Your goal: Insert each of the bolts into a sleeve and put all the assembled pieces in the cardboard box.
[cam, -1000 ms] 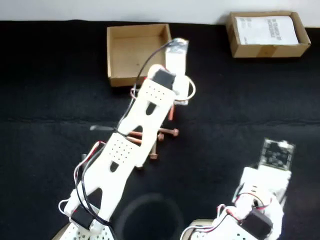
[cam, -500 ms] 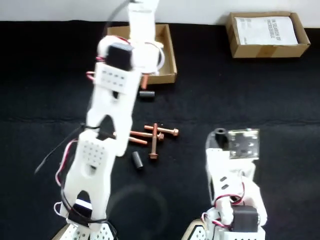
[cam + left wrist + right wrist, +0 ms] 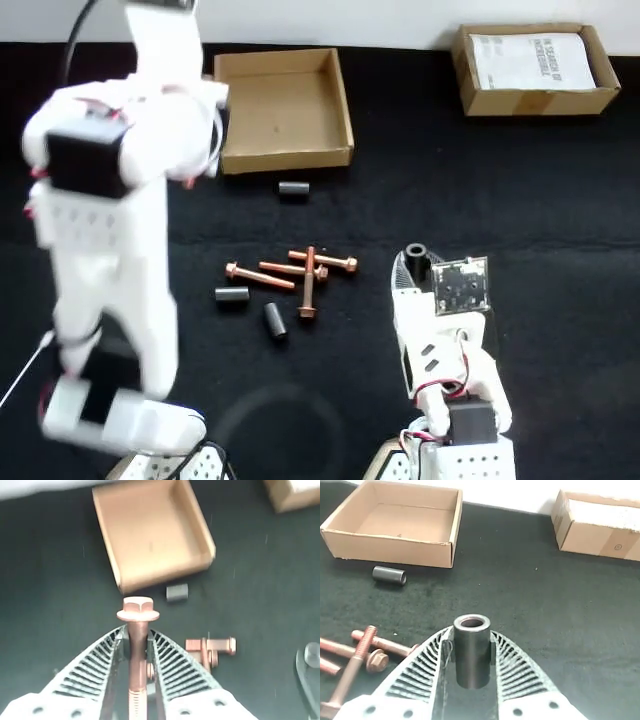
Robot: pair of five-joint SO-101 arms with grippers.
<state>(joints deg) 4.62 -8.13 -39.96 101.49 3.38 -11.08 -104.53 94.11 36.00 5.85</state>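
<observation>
Left wrist view | left end effector (image 3: 137,630) clamps bolt (image 3: 138,611) | small box (image 3: 540,102) sheet (image 3: 530,60) illegible

A black cloth-covered surface (image 3: 520,190) stretched across the whole scene, with a soft crease (image 3: 570,243) running sideways across it about midway back. At the far right corner sat a small cardboard carton (image 3: 540,102), low-walled and open on top, also seen from the right wrist (image 3: 600,537). A white printed sheet (image 3: 530,58) lay flat inside it, covering most of its floor. Behind the cloth ran a pale white strip of wall (image 3: 400,15). Near the front edge, a faint round mark (image 3: 290,395) showed on the cloth.
</observation>
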